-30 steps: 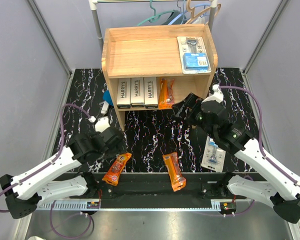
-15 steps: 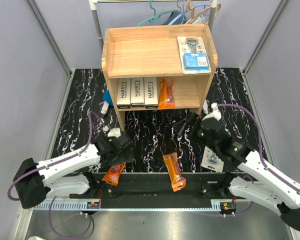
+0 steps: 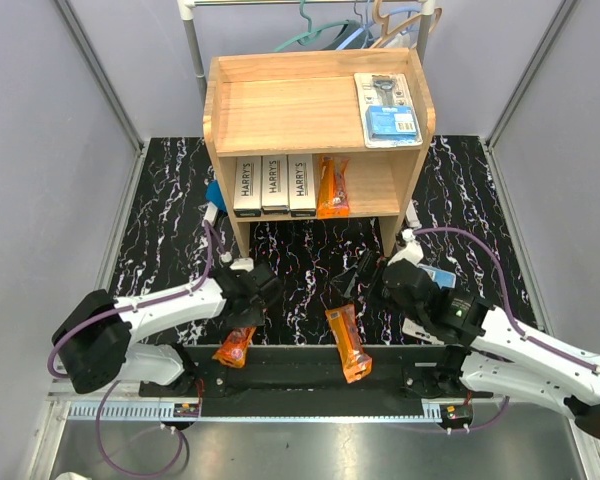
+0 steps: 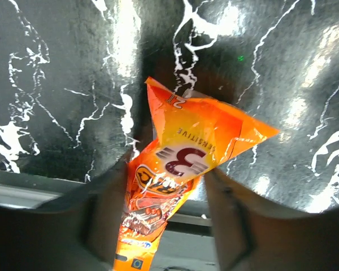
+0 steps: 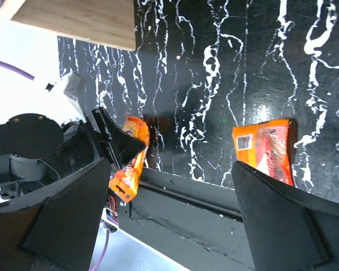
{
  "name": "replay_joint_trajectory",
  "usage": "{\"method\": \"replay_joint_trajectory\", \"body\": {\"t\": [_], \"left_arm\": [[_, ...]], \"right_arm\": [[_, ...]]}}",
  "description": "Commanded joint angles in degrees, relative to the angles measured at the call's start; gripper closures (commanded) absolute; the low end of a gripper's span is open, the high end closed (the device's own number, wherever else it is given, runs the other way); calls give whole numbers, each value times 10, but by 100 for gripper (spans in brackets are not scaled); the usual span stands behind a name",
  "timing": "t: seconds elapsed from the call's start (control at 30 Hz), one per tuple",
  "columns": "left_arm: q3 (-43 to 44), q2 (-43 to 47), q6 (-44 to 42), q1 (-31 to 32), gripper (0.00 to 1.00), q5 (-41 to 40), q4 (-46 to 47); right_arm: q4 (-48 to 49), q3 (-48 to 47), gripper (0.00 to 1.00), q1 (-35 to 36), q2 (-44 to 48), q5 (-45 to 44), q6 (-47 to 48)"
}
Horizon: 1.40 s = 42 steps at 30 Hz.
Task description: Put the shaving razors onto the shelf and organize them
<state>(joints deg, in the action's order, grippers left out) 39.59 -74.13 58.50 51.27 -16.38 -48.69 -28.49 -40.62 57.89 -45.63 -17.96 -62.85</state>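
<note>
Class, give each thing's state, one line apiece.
left gripper: astride left orange packet, grip unclear
right gripper: open, empty
left orange packet: on table
middle orange packet: on table, untouched
third orange packet: lower shelf
HARRY'S boxes: lower shelf, side by side
blister pack: flat on shelf top
second blister pack: on table, part hidden

The left arm (image 3: 165, 305) is stretched low across to the right, and the left gripper (image 4: 168, 169) is pointed downward with its jaws partly closed. The right arm (image 3: 520, 345) is extended low to the left, and the right gripper (image 5: 170, 166) is held wide open.
</note>
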Motion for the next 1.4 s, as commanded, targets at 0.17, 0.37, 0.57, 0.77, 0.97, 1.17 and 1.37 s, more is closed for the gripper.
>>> {"method": "replay_joint_trajectory", "body": {"t": [0.17, 0.37, 0.57, 0.77, 0.97, 1.17, 1.37], "left_arm": [[-1, -10, -8, -2, 88, 14, 25], [5, 36, 1, -2, 94, 16, 20], [6, 128, 66, -4, 98, 16, 22], [-12, 237, 148, -6, 100, 7, 60], [-18, 301, 217, -13, 100, 17, 92], [-64, 334, 290, -14, 100, 64, 211], [-92, 360, 336, -14, 100, 71, 278]], "right_arm": [[51, -9, 3, 35, -35, -22, -12], [53, -21, 3, 58, -53, -25, -7], [78, -34, 3, 99, -79, -30, -8], [149, -28, 3, 154, -111, -47, -20], [214, -14, 3, 205, -132, -74, -20], [251, -17, 3, 221, -161, -77, -20], [270, 10, 8, 226, -159, -91, -50]]}}
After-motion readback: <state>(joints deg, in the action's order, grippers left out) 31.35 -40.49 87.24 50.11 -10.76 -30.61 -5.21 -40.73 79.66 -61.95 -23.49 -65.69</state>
